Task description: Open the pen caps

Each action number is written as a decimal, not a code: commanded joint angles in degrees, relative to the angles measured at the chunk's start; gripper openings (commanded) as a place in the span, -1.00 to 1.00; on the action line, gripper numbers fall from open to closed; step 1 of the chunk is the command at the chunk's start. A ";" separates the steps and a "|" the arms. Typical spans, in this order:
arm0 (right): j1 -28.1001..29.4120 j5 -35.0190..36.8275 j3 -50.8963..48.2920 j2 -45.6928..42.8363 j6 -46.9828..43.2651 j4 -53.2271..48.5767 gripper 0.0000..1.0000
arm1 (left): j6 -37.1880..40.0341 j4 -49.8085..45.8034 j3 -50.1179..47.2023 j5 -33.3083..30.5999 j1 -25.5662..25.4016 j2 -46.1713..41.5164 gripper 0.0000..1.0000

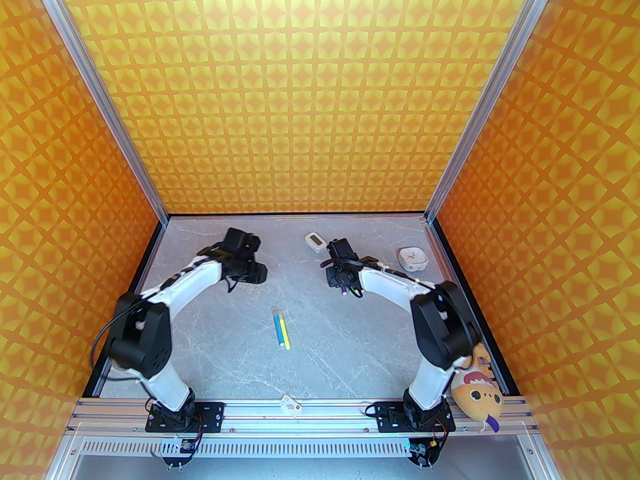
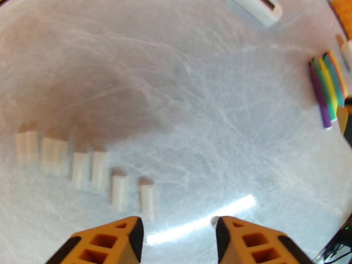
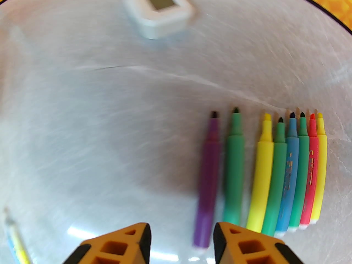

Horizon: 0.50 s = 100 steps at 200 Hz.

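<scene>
Two arms over a grey marbled table [image 1: 350, 363], with most of the pens already opened. The left gripper [image 2: 178, 230] hung with its fingers partly apart and nothing between them, just beside a row of eight loose pen caps [image 2: 81, 170], pale tubes lying side by side to its left. The right gripper [image 3: 181, 238] was likewise partly apart and empty, above a row of eight uncapped pens [image 3: 279, 175] whose tips pointed away from the fingers; the purple one lay closest to the gap. Two capped pens [image 1: 281, 329], one blue and one yellow, lay touching in the middle of the table, between the arms and nearer the bases than either gripper. Their long axes ran roughly near-to-far, and their pale far ends were probably the caps. Neither gripper was clearly closer, so the next reach would likely be back toward the centre from either side. Print ran along the blue and red barrels but was too blurred to read. The small white device [image 3: 156, 7] showed a blank-looking screen, and the clock [image 1: 412, 259] face was too small to read.
</scene>
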 commanded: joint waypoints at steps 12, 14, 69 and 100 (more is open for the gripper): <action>3.98 -4.59 -1.36 -4.53 0.98 -5.86 -0.02 | -2.15 9.58 -8.25 3.57 4.34 -5.95 0.18; 4.37 -4.80 -1.43 -4.68 0.97 -6.10 -0.01 | -2.26 10.25 -8.93 3.57 4.52 -6.39 0.21; 12.16 -10.51 -3.19 -5.07 5.78 -9.48 0.03 | -3.24 17.67 -19.24 3.57 10.32 -14.68 0.48; 15.32 -12.48 -2.30 -2.43 7.77 -9.79 0.01 | -3.66 19.79 -22.42 3.56 12.20 -16.61 0.50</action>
